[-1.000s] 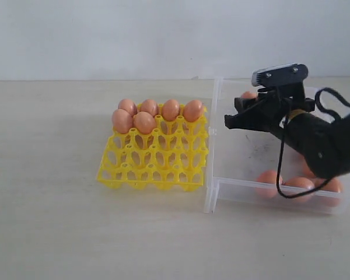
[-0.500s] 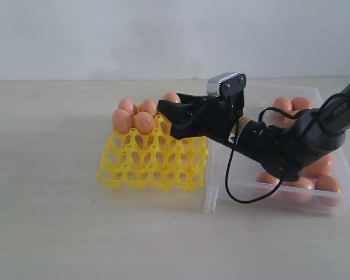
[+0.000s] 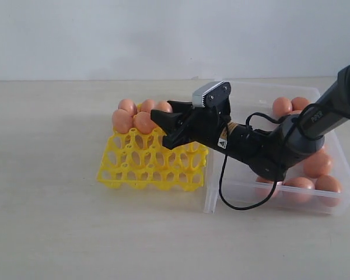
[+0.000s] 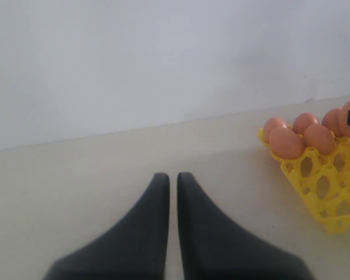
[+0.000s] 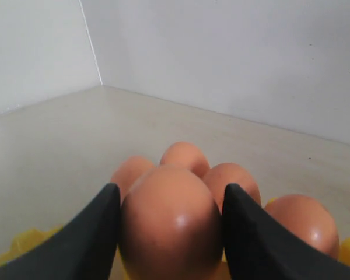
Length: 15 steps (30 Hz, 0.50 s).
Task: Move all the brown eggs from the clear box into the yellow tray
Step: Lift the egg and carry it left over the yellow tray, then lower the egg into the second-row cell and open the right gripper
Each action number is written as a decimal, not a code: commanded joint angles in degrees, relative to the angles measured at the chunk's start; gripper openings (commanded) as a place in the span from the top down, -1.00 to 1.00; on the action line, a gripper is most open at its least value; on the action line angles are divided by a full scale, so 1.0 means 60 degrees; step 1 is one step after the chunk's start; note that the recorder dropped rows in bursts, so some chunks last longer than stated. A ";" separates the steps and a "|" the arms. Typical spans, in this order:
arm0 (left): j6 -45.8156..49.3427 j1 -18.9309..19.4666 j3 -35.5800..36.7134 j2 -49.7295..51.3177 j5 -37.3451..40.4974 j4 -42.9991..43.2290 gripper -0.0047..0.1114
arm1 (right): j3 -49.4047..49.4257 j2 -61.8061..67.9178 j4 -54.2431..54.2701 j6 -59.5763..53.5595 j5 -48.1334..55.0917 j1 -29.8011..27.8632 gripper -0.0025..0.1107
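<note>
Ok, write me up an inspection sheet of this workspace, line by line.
Surface: plain beige table.
Job's things: yellow tray with eggs in its far cups; clear box right beside it, loose eggs inside.
Clutter: nothing seen.
Grippers: right gripper shut on one egg over the tray; left gripper shut, empty, off to the side of the tray.
Cables: black cable hangs from the right arm in a loop across the box's near wall.
Surroundings: white wall.

You're looking at the right gripper (image 3: 161, 129) covering the back-right cups of the yellow tray (image 3: 134, 169); the left wrist view is cropping that tray, and the gripped brown egg (image 5: 170, 224) is blocking it in the right wrist view.
</note>
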 commanded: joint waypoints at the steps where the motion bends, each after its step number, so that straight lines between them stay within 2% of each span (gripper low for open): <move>1: -0.0049 -0.0049 0.0038 -0.0007 -0.0030 -0.0022 0.85 | 0.0025 0.0002 -0.0240 -0.0558 0.1014 0.0053 0.96; 15: -0.0049 -0.0049 0.0038 -0.0007 -0.0030 -0.0022 0.85 | 0.0025 0.0002 0.0052 -0.1317 0.2032 0.0067 0.96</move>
